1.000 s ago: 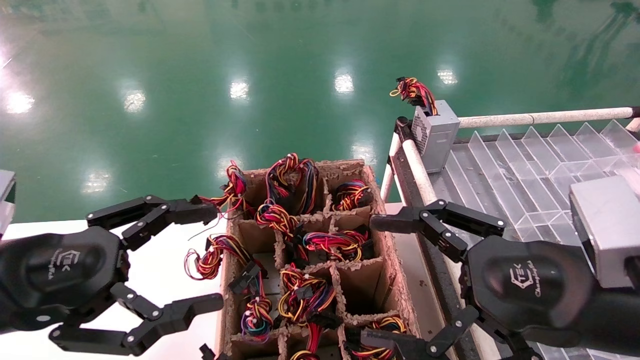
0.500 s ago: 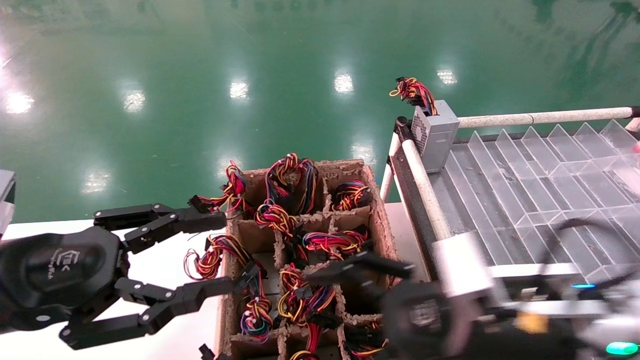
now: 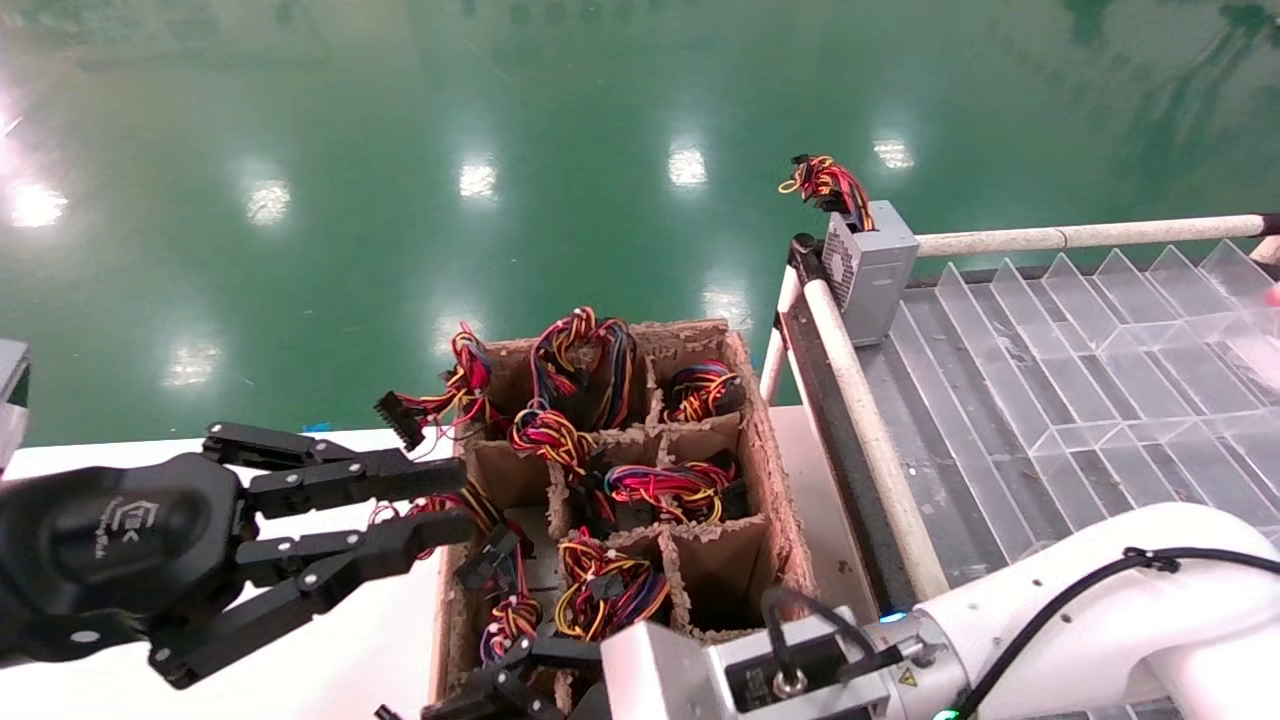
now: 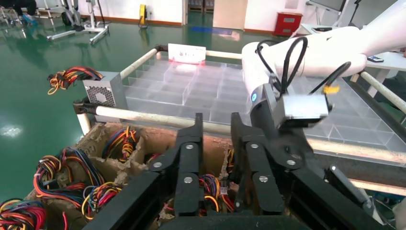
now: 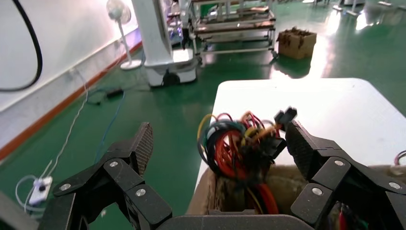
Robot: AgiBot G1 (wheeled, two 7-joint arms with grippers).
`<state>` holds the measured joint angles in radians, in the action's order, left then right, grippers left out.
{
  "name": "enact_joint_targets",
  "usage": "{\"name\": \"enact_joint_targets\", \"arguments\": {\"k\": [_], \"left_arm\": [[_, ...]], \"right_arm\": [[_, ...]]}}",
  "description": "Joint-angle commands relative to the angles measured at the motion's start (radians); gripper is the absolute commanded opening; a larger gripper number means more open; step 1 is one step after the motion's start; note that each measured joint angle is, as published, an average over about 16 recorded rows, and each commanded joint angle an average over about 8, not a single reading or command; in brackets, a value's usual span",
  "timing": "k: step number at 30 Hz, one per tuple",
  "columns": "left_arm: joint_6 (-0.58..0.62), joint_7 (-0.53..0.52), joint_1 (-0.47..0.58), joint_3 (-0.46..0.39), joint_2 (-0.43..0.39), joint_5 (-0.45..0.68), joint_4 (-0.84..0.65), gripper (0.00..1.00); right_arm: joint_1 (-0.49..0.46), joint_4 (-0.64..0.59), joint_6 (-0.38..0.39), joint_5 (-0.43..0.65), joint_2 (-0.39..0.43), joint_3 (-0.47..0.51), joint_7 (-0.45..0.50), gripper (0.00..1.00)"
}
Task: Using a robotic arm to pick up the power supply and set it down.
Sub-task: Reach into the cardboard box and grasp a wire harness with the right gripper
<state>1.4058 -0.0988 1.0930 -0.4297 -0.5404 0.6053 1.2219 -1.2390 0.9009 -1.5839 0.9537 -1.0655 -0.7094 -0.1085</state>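
My right gripper [image 5: 218, 132] is open wide. In the right wrist view a loose red-yellow-black wire bundle [image 5: 239, 143] with black connectors rises from a carton cell between its fingertips, untouched. That bundle belongs to the power supply, whose grey box is hidden in the cell. In the head view the right gripper [image 3: 505, 680] sits low at the carton's near end, half covered by the silver wrist block of the white robotic arm [image 3: 1100, 600]. My left gripper [image 3: 465, 500] hovers at the carton's left wall with its fingers [image 4: 189, 158] drawn to a narrow gap and wires showing behind the gap.
The cardboard carton [image 3: 770, 470] has cells full of wire bundles and stands on a white table [image 3: 340, 640]. To its right is a pipe-framed rack [image 3: 870, 430] with clear dividers [image 3: 1080, 350]. Another grey box [image 3: 872, 265] with a coiled bundle stands on the rack's far corner.
My right arm swung from the carton's right side down to its near end, turning the wrist. The left gripper's fingers narrowed from wide open.
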Motion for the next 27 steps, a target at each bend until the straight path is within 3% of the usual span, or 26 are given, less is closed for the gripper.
{"name": "enact_joint_targets", "arguments": {"k": [1,15,27], "left_arm": [[0.000,0.000,0.000,0.000,0.000,0.000,0.000,0.00],[0.000,0.000,0.000,0.000,0.000,0.000,0.000,0.00],[0.000,0.000,0.000,0.000,0.000,0.000,0.000,0.00]], "right_arm": [[-0.010,-0.012,0.001,0.006,-0.011,-0.030,-0.024,0.00],[-0.035,-0.026,0.054,0.019,-0.018,-0.074,-0.158,0.00],[-0.043,-0.041,0.064,0.033,-0.037,-0.080,-0.183,0.00]]}}
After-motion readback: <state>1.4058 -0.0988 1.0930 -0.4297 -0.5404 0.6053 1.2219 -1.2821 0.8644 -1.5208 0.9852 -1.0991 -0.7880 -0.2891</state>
